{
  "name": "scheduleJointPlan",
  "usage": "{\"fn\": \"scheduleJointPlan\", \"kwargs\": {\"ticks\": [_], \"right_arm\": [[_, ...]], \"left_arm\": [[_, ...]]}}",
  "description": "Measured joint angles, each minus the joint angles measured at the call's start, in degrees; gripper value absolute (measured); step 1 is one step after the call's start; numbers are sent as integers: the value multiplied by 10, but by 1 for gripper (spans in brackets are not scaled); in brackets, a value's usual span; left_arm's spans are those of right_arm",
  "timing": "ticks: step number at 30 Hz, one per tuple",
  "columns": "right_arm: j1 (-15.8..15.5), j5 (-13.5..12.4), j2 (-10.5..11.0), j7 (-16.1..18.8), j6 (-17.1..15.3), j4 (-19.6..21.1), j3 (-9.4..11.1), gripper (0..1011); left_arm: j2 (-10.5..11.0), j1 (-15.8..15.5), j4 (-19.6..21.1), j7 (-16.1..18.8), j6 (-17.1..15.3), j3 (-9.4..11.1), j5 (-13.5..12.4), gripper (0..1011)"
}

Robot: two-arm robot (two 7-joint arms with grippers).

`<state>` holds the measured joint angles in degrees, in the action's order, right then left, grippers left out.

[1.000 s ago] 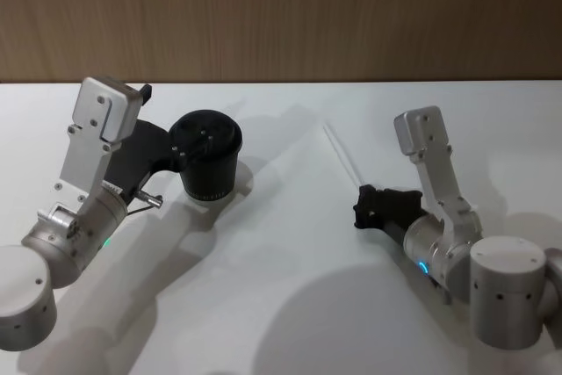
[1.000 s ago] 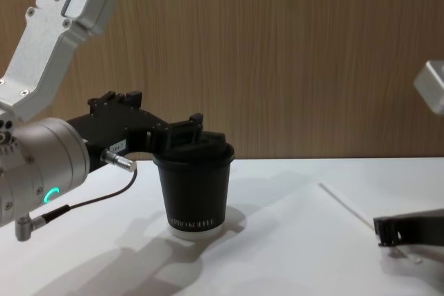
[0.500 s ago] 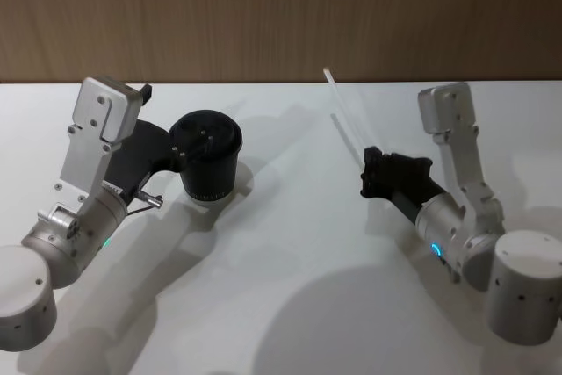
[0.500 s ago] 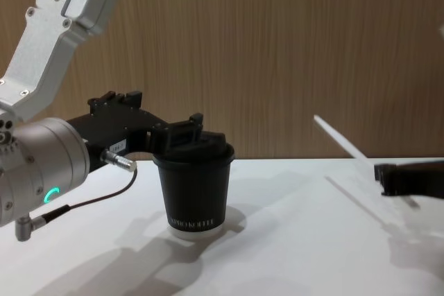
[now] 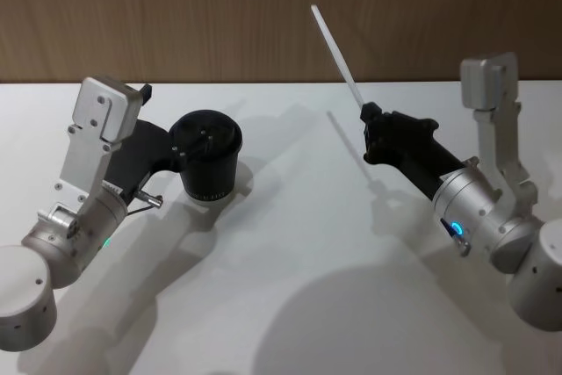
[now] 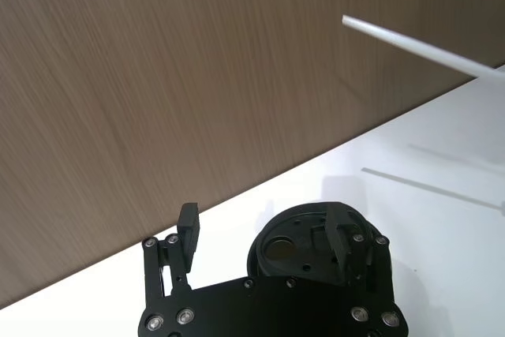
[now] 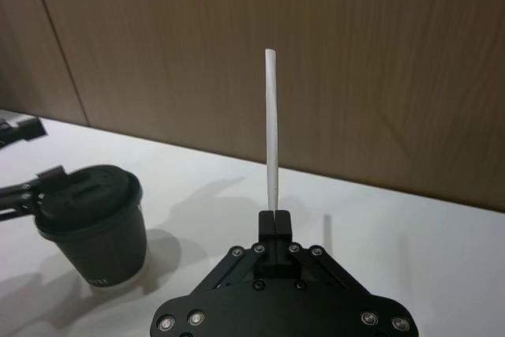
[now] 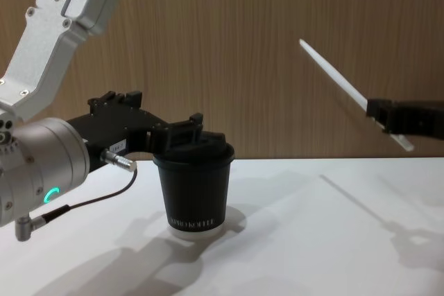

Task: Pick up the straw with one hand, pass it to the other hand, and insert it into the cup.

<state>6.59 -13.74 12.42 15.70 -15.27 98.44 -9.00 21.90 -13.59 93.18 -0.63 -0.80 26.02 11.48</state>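
The cup left, the straw right
On the surface, left end effector at the cup's left; straw aloft in right end effector.

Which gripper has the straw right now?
The right gripper: it is shut on the straw, holding it aloft. The left gripper is open at the cup.

Head view: high, facing forward and down onto the table, at mid-distance.
Chest view: low, looking level across the table toward the wood wall. The cup is seen side-on and close.
Left wrist view: looks along the left tool, very near the cup lid.
Right wrist view: looks along the right tool and up the straw.
Cup and straw are common to all four.
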Motion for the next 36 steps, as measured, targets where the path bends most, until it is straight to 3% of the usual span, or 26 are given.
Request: {"fn": "scheduleJointPlan", "kwargs": {"ticks": [14,16,26,36], "right_arm": [[11,-91,18,106,40,-1,19,1],[14,-114,22,132,44,-3,21,1],[26,-180,33,210,44,-13,23,1],[45,-231,42,283,34,-31,12,1]], "left_arm": [[0,0,0,0,0,0,0,1002],[0,0,0,0,0,0,0,1003],[0,0,0,0,0,0,0,1003],[0,0,0,0,0,0,0,1003]]}}
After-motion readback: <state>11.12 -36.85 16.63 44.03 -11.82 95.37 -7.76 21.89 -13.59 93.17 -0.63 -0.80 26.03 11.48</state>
